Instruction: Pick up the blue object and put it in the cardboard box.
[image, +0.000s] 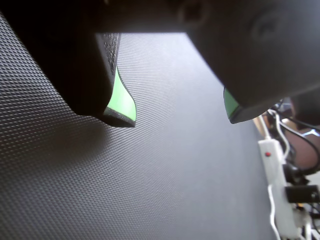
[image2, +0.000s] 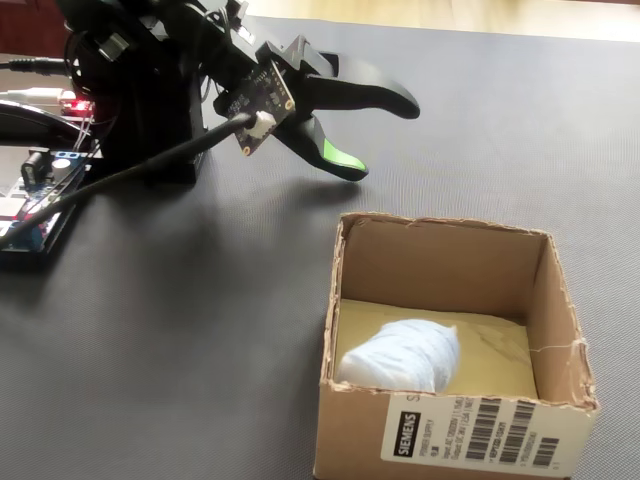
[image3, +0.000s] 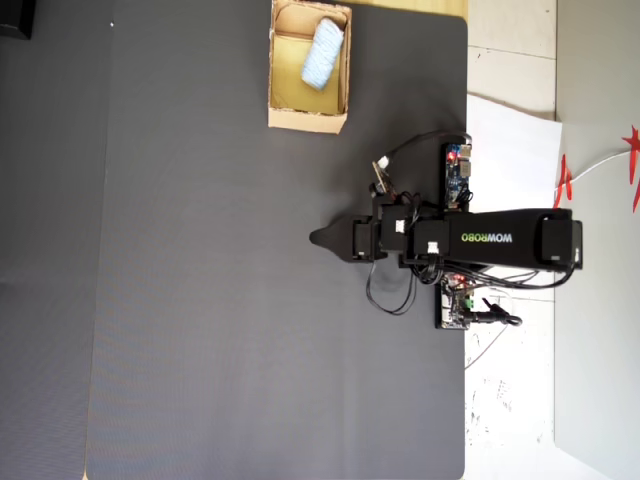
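Note:
The pale blue object (image2: 400, 355) (image3: 322, 52) lies inside the cardboard box (image2: 357, 420) (image3: 307, 121), on its yellowish floor toward one side. My gripper (image2: 383, 138) (image: 178, 119) (image3: 318, 238) is open, its green-lined jaws spread wide with only the dark mat between them. In the fixed view it hovers above the mat behind the box, well apart from it. The overhead view places it near the mat's middle, with the box at the top edge.
The dark textured mat (image3: 200, 300) covers the table. Circuit boards and cables (image2: 30, 215) (image3: 457, 170) sit by the arm's base (image3: 520, 238). A white power strip (image: 275, 175) lies off the mat's edge. White sheets (image3: 510, 150) lie to the right of the mat.

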